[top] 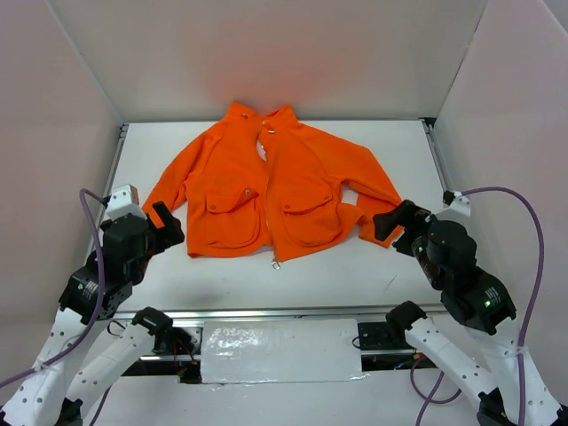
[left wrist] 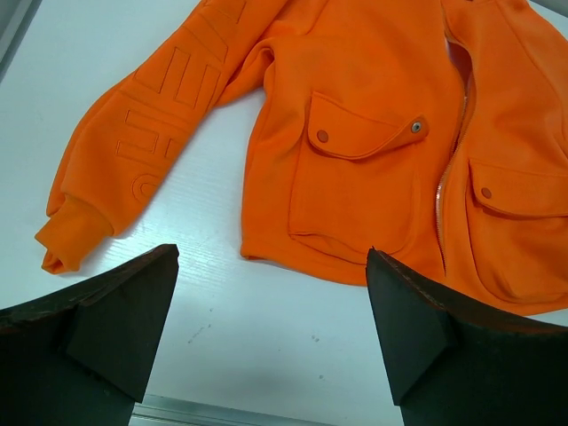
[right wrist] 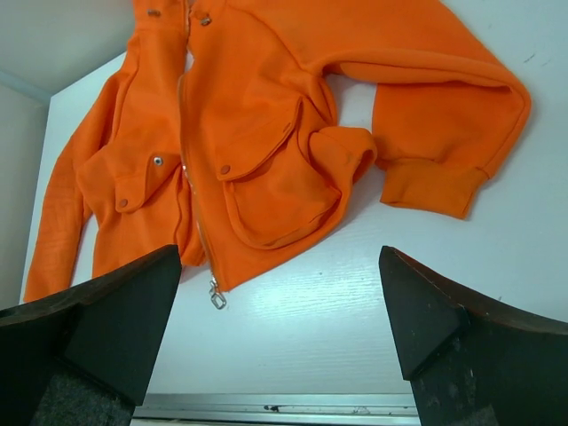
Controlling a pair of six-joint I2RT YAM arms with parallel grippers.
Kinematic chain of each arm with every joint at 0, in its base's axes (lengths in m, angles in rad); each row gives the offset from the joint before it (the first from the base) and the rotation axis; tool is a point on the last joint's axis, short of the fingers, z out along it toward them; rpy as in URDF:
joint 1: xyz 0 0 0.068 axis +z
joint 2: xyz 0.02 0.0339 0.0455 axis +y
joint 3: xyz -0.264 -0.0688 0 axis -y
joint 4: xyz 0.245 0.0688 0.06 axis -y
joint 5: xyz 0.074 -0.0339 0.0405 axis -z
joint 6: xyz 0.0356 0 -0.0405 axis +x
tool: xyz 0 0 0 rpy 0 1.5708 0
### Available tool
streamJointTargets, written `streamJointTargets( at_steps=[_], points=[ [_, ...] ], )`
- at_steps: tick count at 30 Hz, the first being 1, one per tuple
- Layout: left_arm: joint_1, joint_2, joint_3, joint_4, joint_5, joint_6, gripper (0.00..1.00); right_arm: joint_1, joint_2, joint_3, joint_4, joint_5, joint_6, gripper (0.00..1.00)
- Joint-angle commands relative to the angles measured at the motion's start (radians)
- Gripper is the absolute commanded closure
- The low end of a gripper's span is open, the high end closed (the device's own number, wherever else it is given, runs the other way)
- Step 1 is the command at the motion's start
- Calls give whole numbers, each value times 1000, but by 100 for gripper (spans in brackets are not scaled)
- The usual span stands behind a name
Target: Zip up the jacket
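Observation:
The orange jacket [top: 271, 186] lies flat on the white table, collar at the far side and hem toward me. Its front zipper [top: 267, 213] runs down the middle, with the metal pull [top: 275, 262] at the hem, also seen in the right wrist view [right wrist: 216, 295]. The jacket fills the upper part of the left wrist view [left wrist: 373, 133]. My left gripper [top: 165, 224] is open and empty, near the jacket's left sleeve cuff [left wrist: 67, 235]. My right gripper [top: 393, 222] is open and empty, close to the right sleeve cuff [right wrist: 430, 186].
White walls enclose the table on three sides. A metal rail [top: 275, 312] runs along the table's near edge, with a white taped block [top: 280, 351] below it between the arm bases. Bare table [top: 328, 275] lies between the hem and the rail.

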Motion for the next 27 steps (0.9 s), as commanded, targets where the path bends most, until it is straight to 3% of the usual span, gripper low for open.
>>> streamJointTargets(
  at_steps=[1,7,12,20,23,26,27],
  points=[
    [-2,8,3,25,-9,-9,1,4,-20,14,15,12,7,0],
    [-2,20,3,25,-4,-7,1,4,-32,-26,79,-73,-22,0],
    [-2,31,3,25,-3,-4,1,4,-8,-60,134,-244,-49,0],
    [-2,37,-8,60,62,29,1,4,15,-106,185,-284,-50,0],
    [-2,72,-14,114,201,39,1,4,12,-132,214,-299,-39,0],
    [-2,167,-60,255,472,-27,2,4,14,-130,204,-292,-26,0],
    [-7,202,-69,255,473,-44,3,3,12,-129,200,-292,-24,0]
  ],
)
